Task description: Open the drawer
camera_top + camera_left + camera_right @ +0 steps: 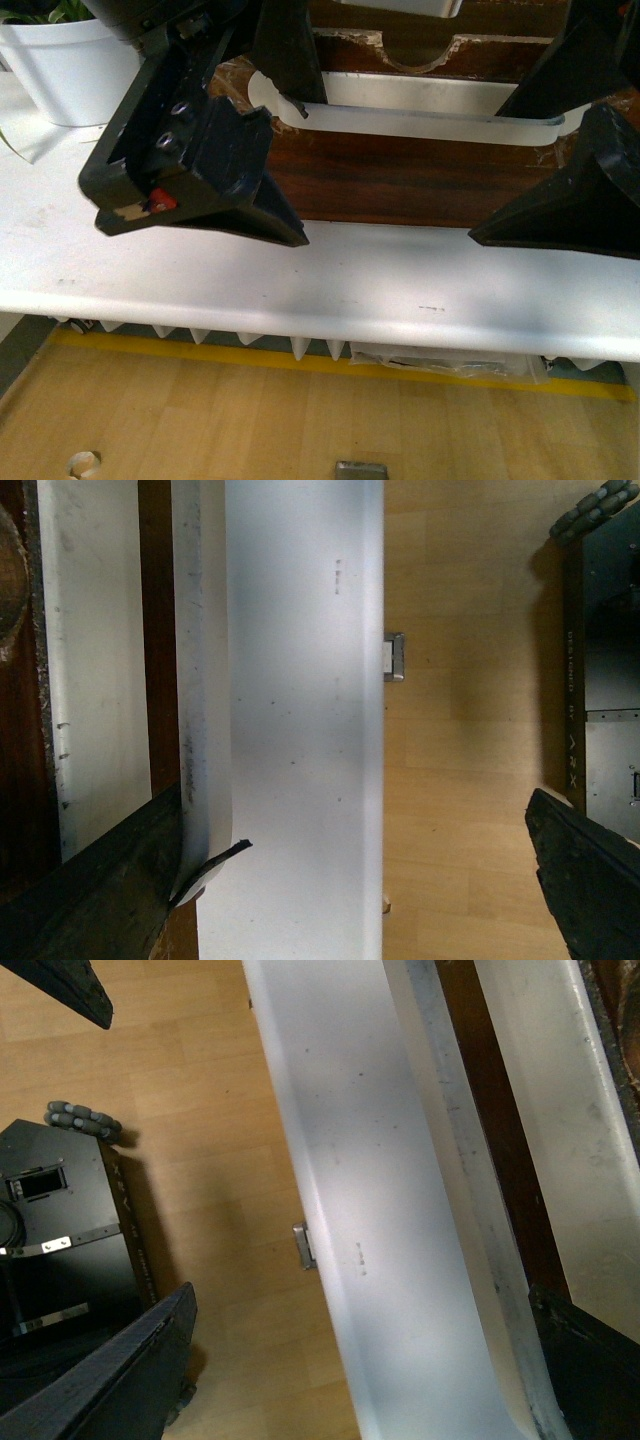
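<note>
The left gripper (305,170) and right gripper (487,175) stood spread wide, the white handle (430,125) between each pair of jaws, nothing pinched, and the drawer (390,190) seemingly not yet pulled out.

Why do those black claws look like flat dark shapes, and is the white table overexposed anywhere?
Front view: left gripper and right gripper loom close and dark, near-silhouettes, shadowing the table. Left wrist view: table washed out, slightly soft. Right wrist view: same pale glare, fingers black.
</note>
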